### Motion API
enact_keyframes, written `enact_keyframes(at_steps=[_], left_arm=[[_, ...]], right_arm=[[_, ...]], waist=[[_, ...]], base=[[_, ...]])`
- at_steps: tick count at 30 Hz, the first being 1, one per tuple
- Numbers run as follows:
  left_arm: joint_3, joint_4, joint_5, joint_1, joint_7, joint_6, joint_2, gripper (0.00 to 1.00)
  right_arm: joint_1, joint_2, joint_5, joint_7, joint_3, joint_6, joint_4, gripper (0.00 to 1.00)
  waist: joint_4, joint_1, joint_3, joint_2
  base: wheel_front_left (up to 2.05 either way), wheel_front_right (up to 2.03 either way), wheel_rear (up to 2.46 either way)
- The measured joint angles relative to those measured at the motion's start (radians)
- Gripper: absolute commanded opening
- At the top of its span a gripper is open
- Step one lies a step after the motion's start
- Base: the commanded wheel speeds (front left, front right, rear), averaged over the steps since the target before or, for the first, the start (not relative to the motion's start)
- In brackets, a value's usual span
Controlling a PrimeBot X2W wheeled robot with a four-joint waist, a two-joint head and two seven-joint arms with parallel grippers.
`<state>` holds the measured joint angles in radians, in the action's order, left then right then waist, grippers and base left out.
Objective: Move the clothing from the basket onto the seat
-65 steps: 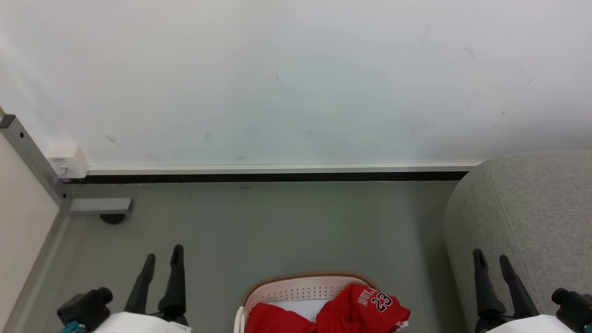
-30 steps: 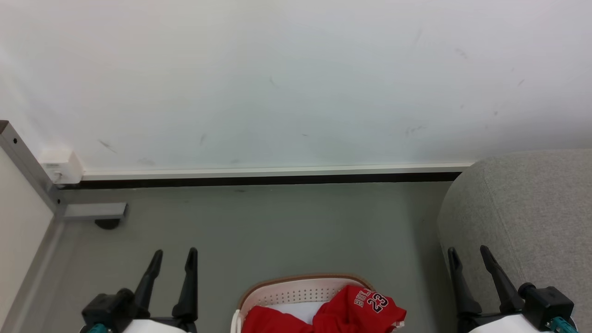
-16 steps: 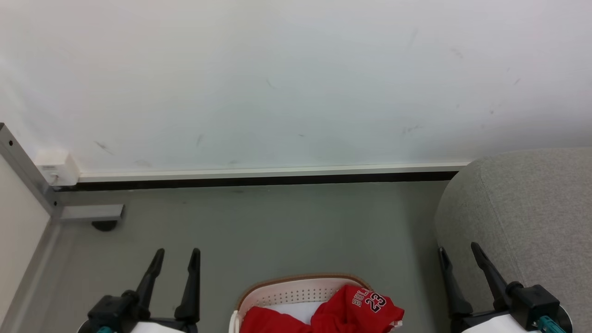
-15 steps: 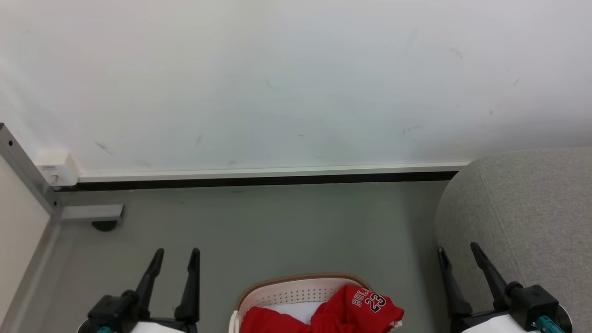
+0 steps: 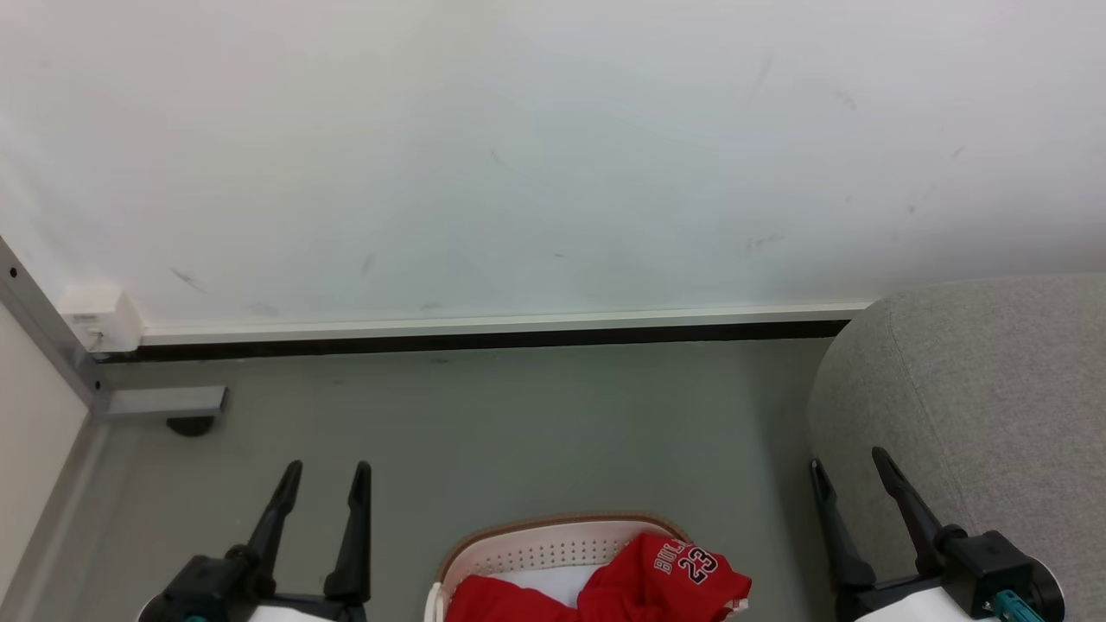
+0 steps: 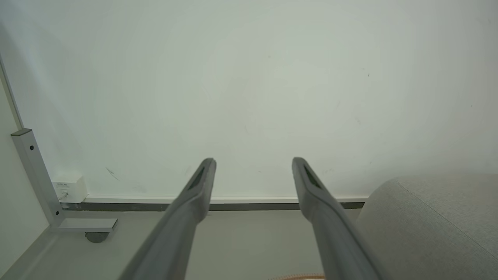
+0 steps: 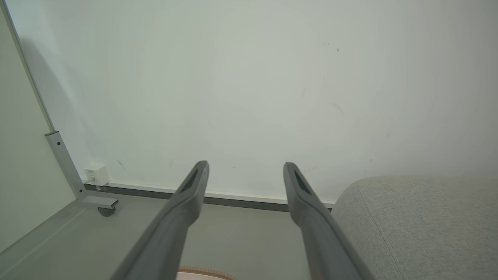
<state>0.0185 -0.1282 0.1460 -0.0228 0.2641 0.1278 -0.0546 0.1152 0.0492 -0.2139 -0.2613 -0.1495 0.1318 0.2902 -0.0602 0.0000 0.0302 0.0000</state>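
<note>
The cream basket (image 5: 553, 542) with a brown rim sits at the bottom middle of the head view, cut off by the frame edge. In it lies the red clothing: a jersey (image 5: 670, 583) lettered "BULLS 23" and a plainer red piece (image 5: 488, 603). The grey seat (image 5: 976, 406) rises at the right, also in the left wrist view (image 6: 435, 225) and the right wrist view (image 7: 420, 225). My left gripper (image 5: 327, 471) stands open left of the basket, empty. My right gripper (image 5: 847, 460) stands open in front of the seat's rounded edge, empty. Both wrist views show spread fingers (image 6: 194, 194) (image 7: 190, 194).
A white wall with a dark skirting strip (image 5: 484, 337) closes the grey floor ahead. At the left stands a pale panel with a metal frame and foot (image 5: 164, 404), beside a small white wall box (image 5: 99, 315). Between basket and wall lies bare floor (image 5: 536, 423).
The head view has drifted slightly, sliding the scene left. My right gripper has moved left and a little up in that view; my left gripper has turned and shifted a little right. Both stay open.
</note>
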Motion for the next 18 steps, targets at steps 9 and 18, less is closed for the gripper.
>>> enact_keyframes(at_steps=[9, 18], left_arm=[[-0.001, -0.007, 0.003, 0.0, 0.0, 0.001, 0.003, 1.0], [0.0, -0.009, 0.007, 0.0, 0.0, 0.003, 0.004, 1.0]], right_arm=[[0.0, 0.0, -0.011, 0.0, 0.002, 0.0, -0.002, 1.0], [0.001, 0.0, -0.02, 0.0, 0.002, 0.0, 0.0, 1.0]], waist=[[0.002, 0.0, 0.003, 0.0], [-0.004, 0.0, -0.002, 0.0]], base=[[0.0, 0.0, 0.0], [0.0, 0.0, 0.0]])
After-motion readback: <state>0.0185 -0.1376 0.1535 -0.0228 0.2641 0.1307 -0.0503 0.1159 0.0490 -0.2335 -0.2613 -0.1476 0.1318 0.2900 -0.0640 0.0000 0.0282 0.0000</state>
